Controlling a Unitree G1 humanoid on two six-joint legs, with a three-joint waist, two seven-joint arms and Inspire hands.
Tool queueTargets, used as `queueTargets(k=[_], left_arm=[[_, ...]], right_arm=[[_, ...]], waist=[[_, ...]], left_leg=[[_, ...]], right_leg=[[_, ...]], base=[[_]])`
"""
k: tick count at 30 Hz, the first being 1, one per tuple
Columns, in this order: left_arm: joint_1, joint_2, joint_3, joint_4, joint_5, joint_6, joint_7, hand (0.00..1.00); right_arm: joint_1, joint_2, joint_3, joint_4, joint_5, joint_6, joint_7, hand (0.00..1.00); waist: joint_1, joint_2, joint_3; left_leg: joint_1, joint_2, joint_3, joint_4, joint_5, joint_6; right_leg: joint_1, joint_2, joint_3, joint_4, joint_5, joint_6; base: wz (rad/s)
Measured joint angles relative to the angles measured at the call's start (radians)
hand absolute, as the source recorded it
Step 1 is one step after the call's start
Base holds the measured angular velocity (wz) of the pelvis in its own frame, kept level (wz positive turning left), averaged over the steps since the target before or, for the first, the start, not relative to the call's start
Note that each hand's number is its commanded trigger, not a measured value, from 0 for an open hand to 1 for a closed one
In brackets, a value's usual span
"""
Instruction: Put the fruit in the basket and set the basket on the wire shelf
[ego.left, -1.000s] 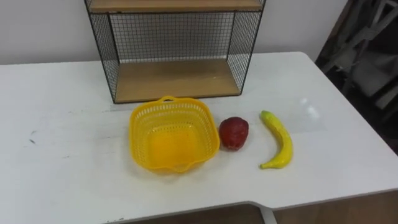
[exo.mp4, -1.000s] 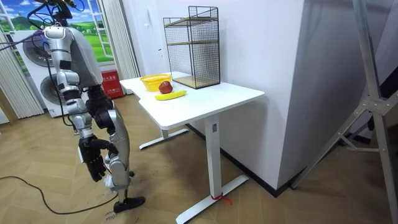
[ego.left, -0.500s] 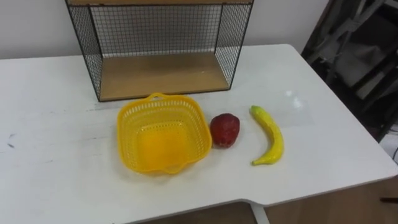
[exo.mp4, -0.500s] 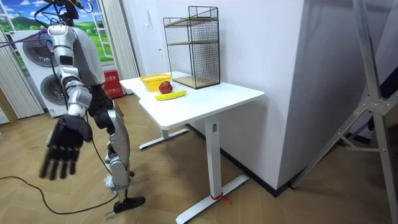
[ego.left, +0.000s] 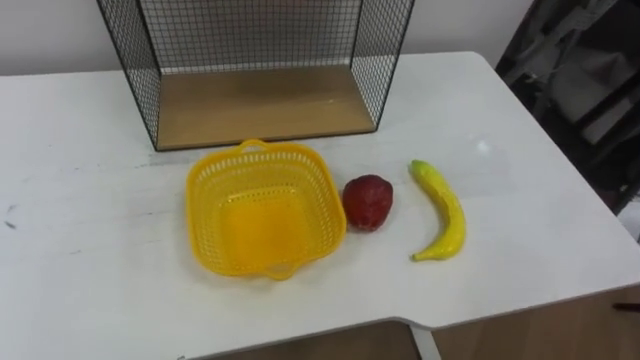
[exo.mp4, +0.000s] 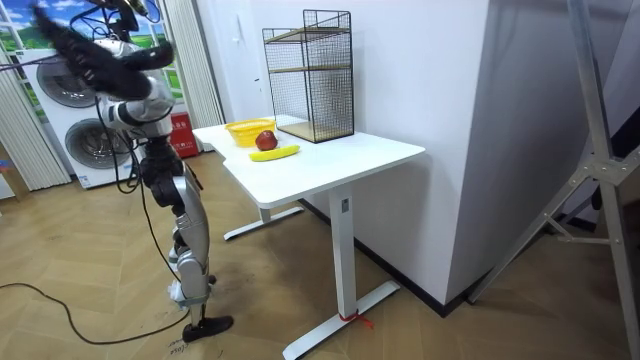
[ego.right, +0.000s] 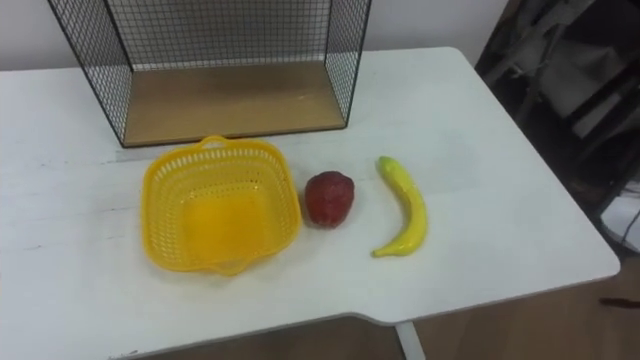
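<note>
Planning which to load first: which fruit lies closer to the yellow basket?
The red fruit, close beside the right rim of the yellow basket; the banana lies farther right, beyond the red fruit.

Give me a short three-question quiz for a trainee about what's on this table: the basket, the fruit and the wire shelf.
1. True or false: the yellow basket already holds a fruit.
2. Which lies nearest the basket on the white table? A) the red fruit B) the banana C) a cup
3. In a few words: where is the wire shelf relative to the basket?
Key: 1 false, it is empty. 2 A, the red fruit sits right beside its rim, with the banana farther toward the robot's right. 3 Behind it, at the far side of the table.
</note>
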Motion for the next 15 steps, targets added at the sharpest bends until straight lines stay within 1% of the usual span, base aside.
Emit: queueTargets(k=[1, 2, 3, 4, 5, 8, 12, 13, 15], left_arm=[[-0.002, 0.0, -0.002, 0.003, 0.0, -0.005, -0.008, 0.0], [-0.003, 0.003, -0.024, 0.004, 0.0, -0.007, -0.012, 0.0], [-0.003, 0.003, -0.036, 0.007, 0.0, -0.01, -0.013, 0.0], [-0.003, 0.003, -0.052, 0.013, 0.0, -0.017, -0.017, 0.0], [-0.004, 0.003, -0.063, 0.022, -0.001, -0.022, -0.02, 0.0], [-0.001, 0.003, -0.069, 0.043, 0.0, -0.022, -0.037, 0.0], [-0.001, 0.004, -0.069, 0.051, 0.0, -0.022, -0.064, 0.0], [0.0, 0.004, -0.069, 0.059, 0.002, -0.022, -0.077, 0.0], [-0.001, 0.002, -0.078, 0.074, 0.011, -0.022, -0.094, 0.0]], right_arm=[[0.002, 0.0, 0.022, -0.021, -0.001, -0.005, 0.012, 0.0], [0.005, 0.0, 0.052, -0.047, 0.0, -0.005, 0.027, 0.0], [0.005, 0.0, 0.066, -0.063, -0.001, -0.005, 0.036, 0.0], [0.002, 0.0, 0.095, -0.089, -0.005, -0.005, 0.056, 0.0], [-0.001, 0.0, 0.121, -0.112, -0.022, -0.003, 0.079, 0.0], [-0.009, -0.001, 0.17, -0.176, -0.065, 0.002, 0.137, 0.0], [-0.016, -0.019, 0.192, -0.211, -0.082, 0.003, 0.21, 0.0], [-0.019, -0.027, 0.209, -0.211, -0.083, 0.003, 0.232, 0.0], [-0.024, -0.036, 0.23, -0.211, -0.095, 0.005, 0.278, 0.0]], waist=[[0.012, 0.0, -0.0001], [0.021, 0.0, 0.0012], [0.024, -0.005, 0.0043], [0.027, -0.001, 0.0029], [0.031, -0.001, 0.0033], [0.039, -0.002, 0.0047], [0.057, -0.006, 0.0033], [0.058, -0.009, 0.0051], [0.062, -0.007, 0.0063]], left_leg=[[0.002, 0.0, 0.0, -0.001, 0.0, 0.0], [0.008, 0.0, 0.0, -0.002, 0.0, 0.0], [0.009, 0.0, 0.001, -0.004, 0.0, 0.0], [0.01, 0.0, 0.0, -0.005, 0.0, 0.0], [0.013, 0.0, 0.0, -0.004, 0.0, 0.0], [0.016, 0.0, -0.003, -0.004, 0.0, 0.0], [0.017, 0.0, -0.015, 0.0, 0.0, 0.0], [0.018, 0.0, -0.019, 0.004, 0.0, 0.0], [0.018, 0.001, -0.019, 0.006, 0.0, 0.0]], right_leg=[[0.001, 0.001, 0.003, 0.001, 0.0, 0.0], [0.002, 0.001, 0.004, 0.002, 0.0, 0.0], [0.001, 0.001, 0.004, 0.003, 0.0, 0.0], [0.001, 0.001, 0.003, 0.005, 0.0, 0.0], [0.004, 0.001, 0.003, 0.005, 0.0, 0.0], [0.015, 0.001, 0.0, 0.004, 0.0, 0.0], [0.025, 0.0, -0.009, 0.004, 0.0, 0.0], [0.031, 0.0, -0.013, 0.001, 0.0, 0.0], [0.032, 0.0, -0.013, 0.0, 0.0, 0.0]], base=[[-0.07], [-0.05], [0.0], [0.0], [0.0], [0.04], [0.07], [0.08], [0.03]])
